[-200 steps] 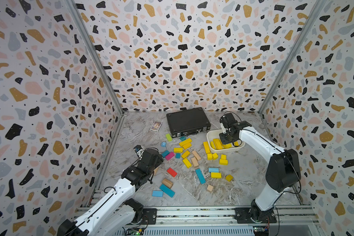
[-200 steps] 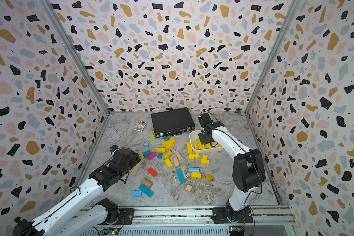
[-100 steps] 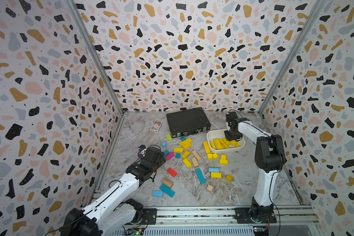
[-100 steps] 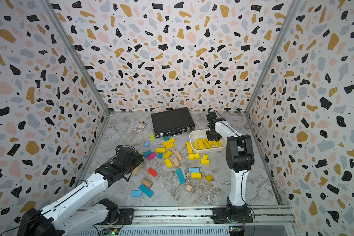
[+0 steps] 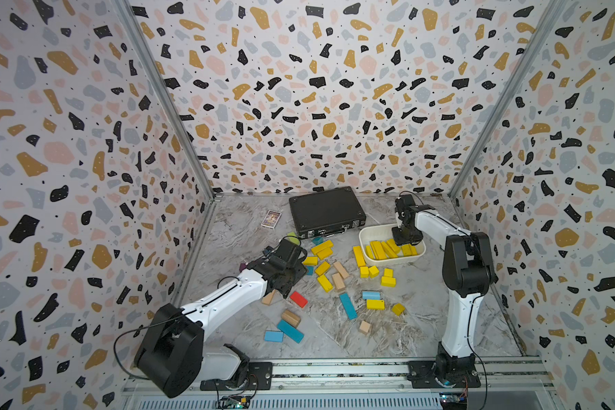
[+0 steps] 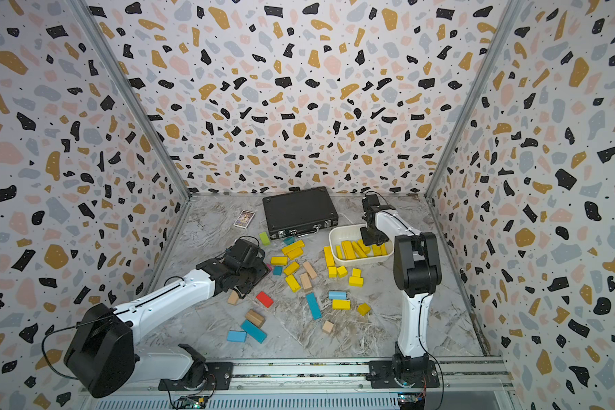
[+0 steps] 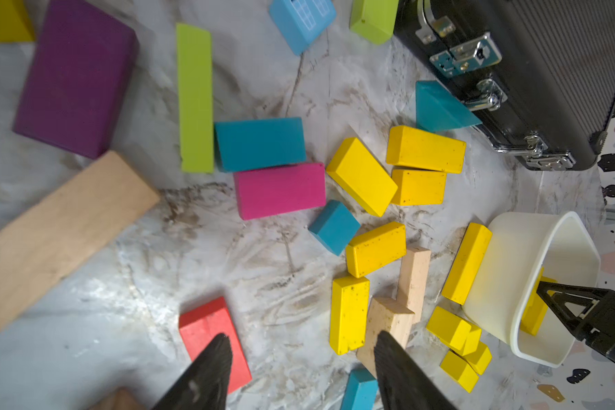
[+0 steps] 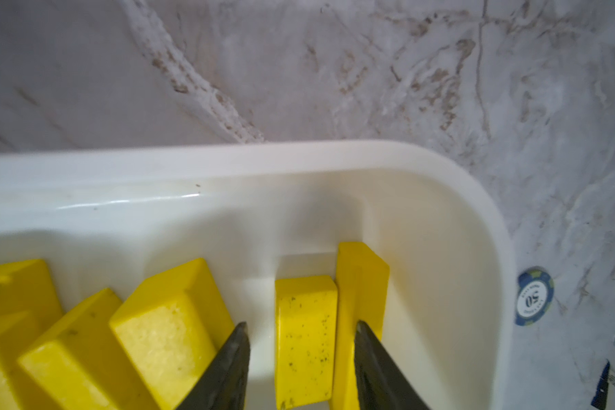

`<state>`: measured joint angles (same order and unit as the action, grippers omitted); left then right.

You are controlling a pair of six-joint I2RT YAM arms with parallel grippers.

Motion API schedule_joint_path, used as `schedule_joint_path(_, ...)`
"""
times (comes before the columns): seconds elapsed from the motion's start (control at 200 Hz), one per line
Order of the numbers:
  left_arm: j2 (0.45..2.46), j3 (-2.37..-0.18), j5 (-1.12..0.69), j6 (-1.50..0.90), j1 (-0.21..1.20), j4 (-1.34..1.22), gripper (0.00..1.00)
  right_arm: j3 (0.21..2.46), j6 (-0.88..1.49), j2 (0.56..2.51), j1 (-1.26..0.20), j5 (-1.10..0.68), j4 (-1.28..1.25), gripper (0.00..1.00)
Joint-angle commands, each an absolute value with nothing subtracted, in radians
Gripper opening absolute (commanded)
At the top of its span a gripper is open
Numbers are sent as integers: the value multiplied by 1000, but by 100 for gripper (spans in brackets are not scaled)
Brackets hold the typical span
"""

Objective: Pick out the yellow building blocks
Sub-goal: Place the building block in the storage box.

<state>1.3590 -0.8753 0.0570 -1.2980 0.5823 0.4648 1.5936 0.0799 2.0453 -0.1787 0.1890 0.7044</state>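
From where I stand the white tray (image 5: 391, 260) sits at about 2 o'clock on the marble table (image 5: 423, 319), and it is plainly the collecting bin: 1 row of yellow building blocks (image 5: 380, 250) lies packed side by side in it, and nothing of any other colour. The right arm (image 5: 437, 223) reaches over the tray's 3 o'clock end with its jaws pointing down inside. The right wrist view shows them parted around a flat yellow block (image 8: 304, 340) that rests on the tray floor beside a taller yellow bar (image 8: 361, 284). A clear gap shows on 1 side, so I judge the block is let go, not gripped. About 12 more yellow pieces lie loose at the table's centre, mixed with tan, blue and red ones, and a long yellow bar (image 5: 359, 255) lies just beside the tray's 9 o'clock wall. The left arm (image 5: 228, 301) stretches in from 7 o'clock and hangs over the 9 o'clock edge of that scatter. Its jaws are roughly half open and empty, well above bare marble between a red block (image 7: 210, 326) and a yellow bar (image 7: 348, 314); that bar looks to me the likeliest next pick. A black case (image 5: 325, 211) sits shut at 12 o'clock, apart from the sorting.
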Motion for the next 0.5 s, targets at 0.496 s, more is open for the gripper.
schedule_joint_path(0.496, 1819, -1411, 39, -1362, 747, 940, 68, 1141, 253, 1443, -227, 84, 719, 54)
